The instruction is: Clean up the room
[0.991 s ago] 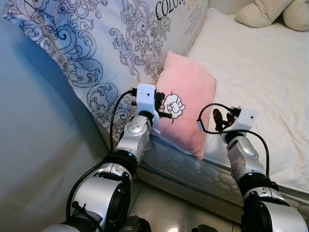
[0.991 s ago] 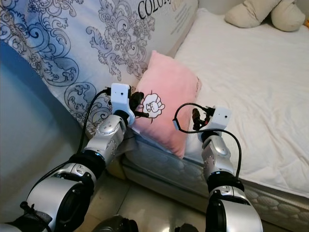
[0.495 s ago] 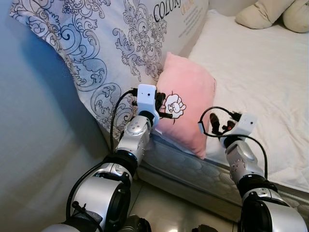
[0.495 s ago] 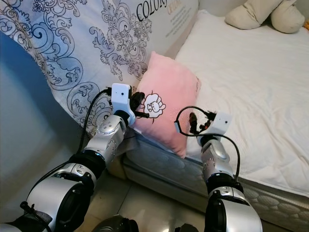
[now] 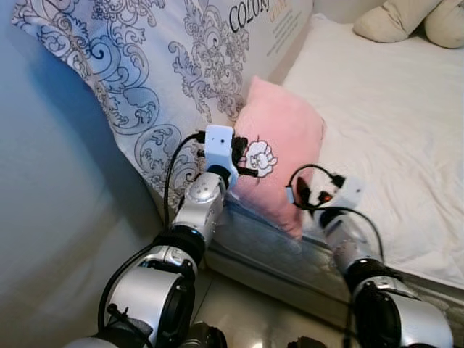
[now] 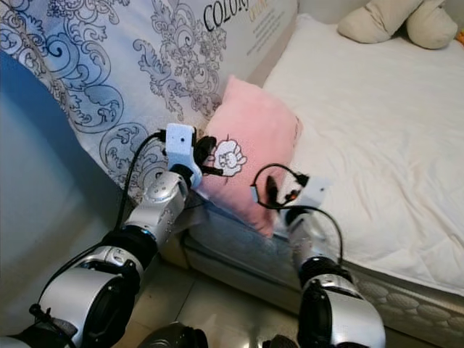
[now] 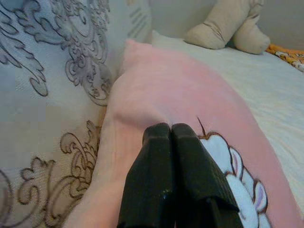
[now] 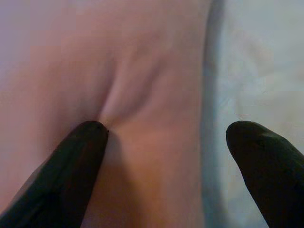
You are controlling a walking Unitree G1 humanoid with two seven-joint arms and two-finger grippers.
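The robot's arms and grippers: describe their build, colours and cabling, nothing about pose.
Both arms are glossy silver shells with black joints at elbow and shoulder. Each wrist carries a small white box, and black cables loop from it down the forearm. The left gripper and the right gripper each have two long, matte black fingers with rounded tips.

This is a bedroom in a home. A bed (image 5: 391, 109) with a white quilted sheet takes up most of the scene, its mattress edge (image 5: 275, 250) showing above a pale tiled floor (image 5: 254, 319). A large pillow (image 5: 167, 65) with blue-grey scrollwork leans against the wall, a pink cushion (image 5: 286, 156) with a cartoon sheep beside it, and a beige plush toy (image 5: 406, 18) lies at the far end.
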